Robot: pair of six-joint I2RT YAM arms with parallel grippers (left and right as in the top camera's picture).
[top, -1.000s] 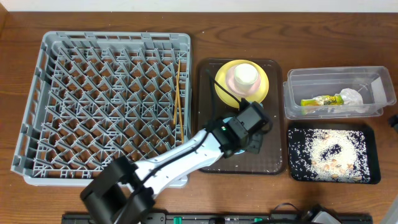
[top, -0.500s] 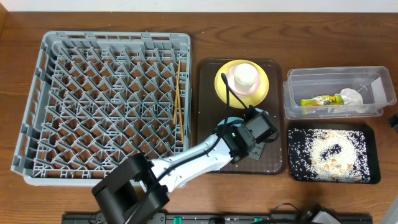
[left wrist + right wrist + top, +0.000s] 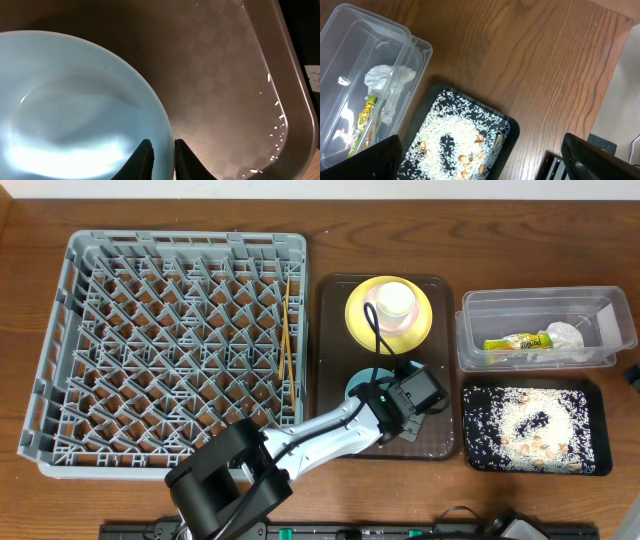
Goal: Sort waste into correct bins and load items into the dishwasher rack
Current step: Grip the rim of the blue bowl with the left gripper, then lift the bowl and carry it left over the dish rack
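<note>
Nearest the arms' base, the left gripper (image 3: 162, 160) is closed on the rim of the small light-blue bowl (image 3: 75, 110). Its wrist camera shows the two dark fingers (image 3: 186, 162) close together, one inside the rim and one outside, a detail lost in the overhead view, where the gripper's body covers that side of the bowl. The bowl sits upright in the near half of the dark brown serving tray (image 3: 225, 75) (a few bright specks glint along the tray's raised edge). Farther back on the same tray lies the round yellow plate (image 3: 420, 325) with a white cup (image 3: 393, 300) standing on it. Only the overhead view takes in the large square grey plastic rack (image 3: 185, 242), left of the brown tray, with the pair of thin wooden chopsticks (image 3: 287, 340) lying along its right side. To the right, the shallow black rectangular tray (image 3: 470, 460) holds the white rice-like scraps (image 3: 505, 415). Beyond it, the clear plastic rectangular tub (image 3: 530, 305) holds the yellow-green snack wrapper (image 3: 518, 342), with the crumpled white paper napkin (image 3: 563, 335) at its right end. The right gripper (image 3: 480, 150) looks down on these two bins from the right, jaws wide apart with nothing between them. Its camera picks out small brownish bits among the rice that the overhead view blurs. Everything rests on a brown wood-grain table (image 3: 520, 60), and a strip of pale wall (image 3: 450, 186) runs along its far edge.
</note>
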